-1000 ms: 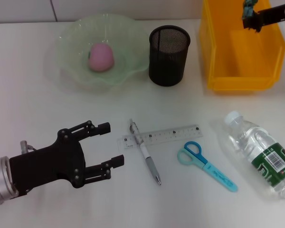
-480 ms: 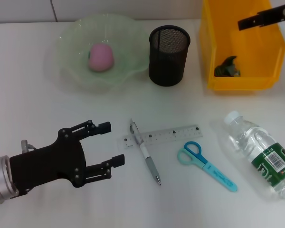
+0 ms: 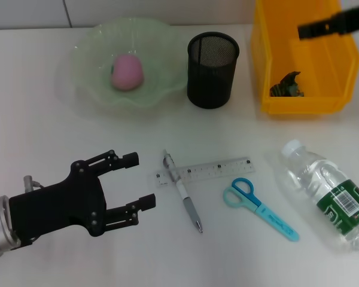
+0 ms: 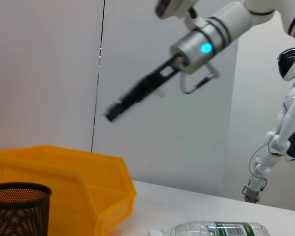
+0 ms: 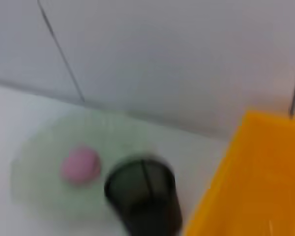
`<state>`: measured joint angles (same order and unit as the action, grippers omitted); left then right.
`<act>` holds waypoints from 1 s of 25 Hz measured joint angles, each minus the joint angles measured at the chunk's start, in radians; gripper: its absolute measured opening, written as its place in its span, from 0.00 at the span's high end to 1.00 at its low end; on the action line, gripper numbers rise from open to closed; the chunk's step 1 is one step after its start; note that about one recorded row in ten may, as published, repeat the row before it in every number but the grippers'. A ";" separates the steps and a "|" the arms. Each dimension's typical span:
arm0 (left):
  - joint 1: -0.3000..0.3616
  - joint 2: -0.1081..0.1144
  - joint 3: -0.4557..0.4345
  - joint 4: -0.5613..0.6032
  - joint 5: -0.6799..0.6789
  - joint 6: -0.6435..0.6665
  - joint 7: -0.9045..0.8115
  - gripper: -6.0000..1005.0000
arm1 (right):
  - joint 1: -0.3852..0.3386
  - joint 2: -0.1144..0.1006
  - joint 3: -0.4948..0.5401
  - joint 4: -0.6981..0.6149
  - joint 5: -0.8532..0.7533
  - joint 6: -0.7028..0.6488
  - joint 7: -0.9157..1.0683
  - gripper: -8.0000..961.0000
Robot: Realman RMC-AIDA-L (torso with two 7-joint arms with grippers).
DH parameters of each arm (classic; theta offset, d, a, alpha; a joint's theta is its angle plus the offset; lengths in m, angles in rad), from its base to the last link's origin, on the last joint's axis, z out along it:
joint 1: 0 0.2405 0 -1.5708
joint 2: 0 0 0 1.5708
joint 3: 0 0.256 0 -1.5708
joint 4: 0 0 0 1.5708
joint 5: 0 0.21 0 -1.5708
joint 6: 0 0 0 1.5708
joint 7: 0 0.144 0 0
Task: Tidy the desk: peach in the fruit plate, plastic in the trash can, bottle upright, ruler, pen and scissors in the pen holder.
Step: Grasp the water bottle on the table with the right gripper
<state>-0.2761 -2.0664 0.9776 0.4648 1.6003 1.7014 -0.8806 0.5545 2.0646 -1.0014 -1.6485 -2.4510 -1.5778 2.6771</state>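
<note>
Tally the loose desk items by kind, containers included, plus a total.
Containers: 3 (plate, holder, bin)
Stationery: 3 (ruler, pen, scissors)
Fruit: 1 (peach)
Bottles: 1 (bottle)
Plastic scraps: 1 (plastic)
Total: 9

Bright, even light from above falls on the white desk [image 3: 48, 137] in the head view, which is sharp, with only soft, short shadows under the pen holder [image 3: 212, 69] and the left gripper [image 3: 134, 182]. The bottle [image 3: 329, 191] carries small glints. The right wrist view is smeared throughout, the peach [image 5: 79, 164] and trash can [image 5: 255, 187] soft-edged, while in the left wrist view the right arm [image 4: 187, 54] is streaked against a sharp background.
</note>
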 joint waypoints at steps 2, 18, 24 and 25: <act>0.000 0.000 0.000 0.000 0.000 0.001 0.000 0.25 | -0.003 0.004 -0.005 -0.064 -0.059 -0.121 0.031 0.17; 0.001 0.001 0.000 0.001 0.001 0.000 -0.014 0.25 | -0.145 0.026 -0.318 -0.201 -0.258 -0.326 0.184 0.17; 0.002 0.001 -0.001 0.002 0.000 0.000 -0.014 0.26 | -0.180 0.027 -0.354 -0.197 -0.257 -0.334 0.190 0.17; 0.003 0.002 0.000 0.002 0.000 0.000 -0.014 0.26 | -0.187 0.028 -0.357 -0.193 -0.256 -0.333 0.190 0.17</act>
<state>-0.2736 -2.0648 0.9772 0.4664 1.6004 1.7012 -0.8944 0.3677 2.0921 -1.3585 -1.8415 -2.7074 -1.9113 2.8674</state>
